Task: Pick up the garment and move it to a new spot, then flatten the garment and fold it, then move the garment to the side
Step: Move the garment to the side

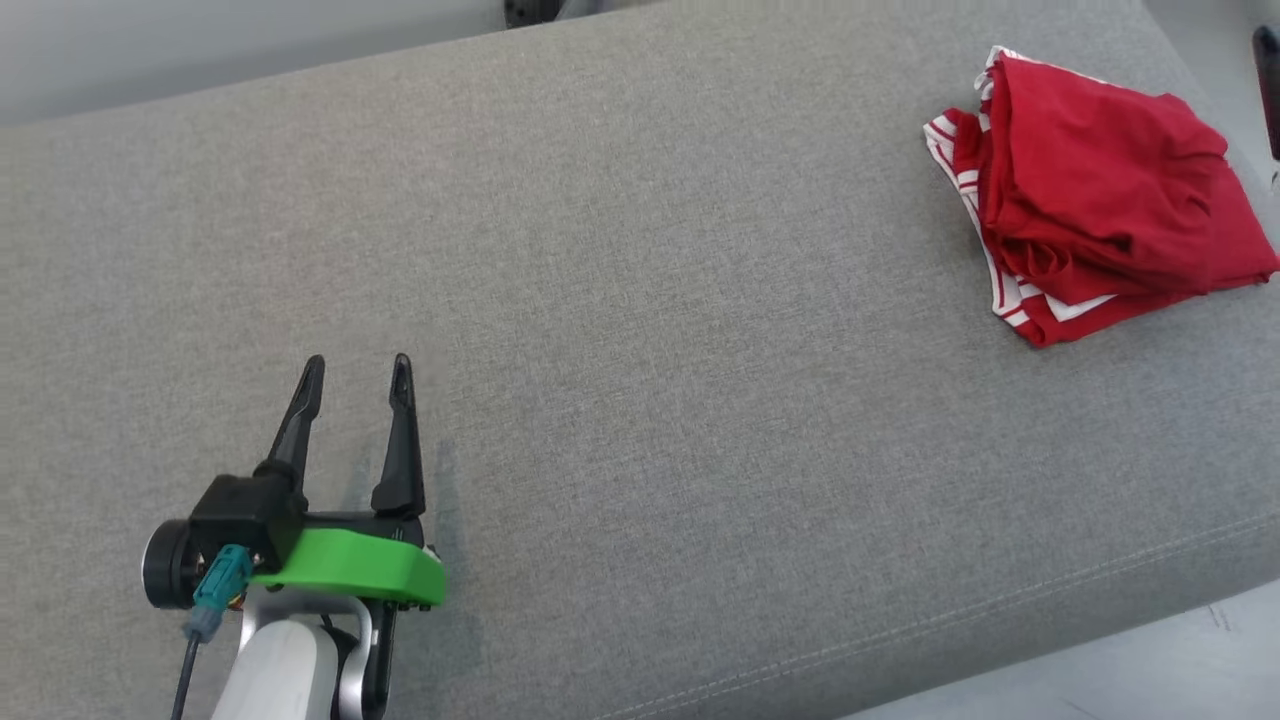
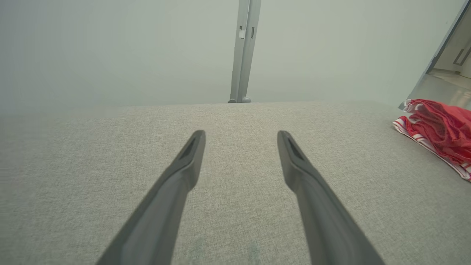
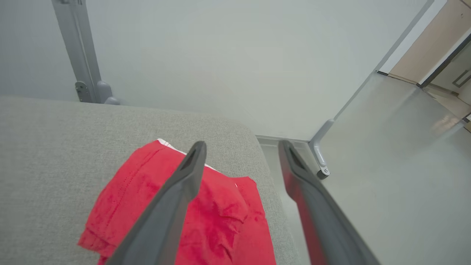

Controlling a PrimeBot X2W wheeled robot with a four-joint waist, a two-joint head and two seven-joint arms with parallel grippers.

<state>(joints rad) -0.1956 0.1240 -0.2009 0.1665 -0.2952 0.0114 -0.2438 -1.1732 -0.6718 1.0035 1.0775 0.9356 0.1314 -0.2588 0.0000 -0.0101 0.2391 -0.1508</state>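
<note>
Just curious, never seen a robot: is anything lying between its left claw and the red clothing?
No. In the head view, bare grey cushion runs from the left gripper to the red garment.

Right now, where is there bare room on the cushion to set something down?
Bare: the whole middle of the cushion, between the left tool and the red garment. Crowded: the far right corner, where the garment lies with the open right tool above it.

1. You have a grey fabric cushion [image 1: 640,330] spanning the scene, with a stitched seam along its near edge.
2. Past its far edge, you see a grey metal post [image 2: 243,51] against a pale wall [image 2: 110,48].
3. On the right lies glossy grey floor [image 3: 386,184].
</note>
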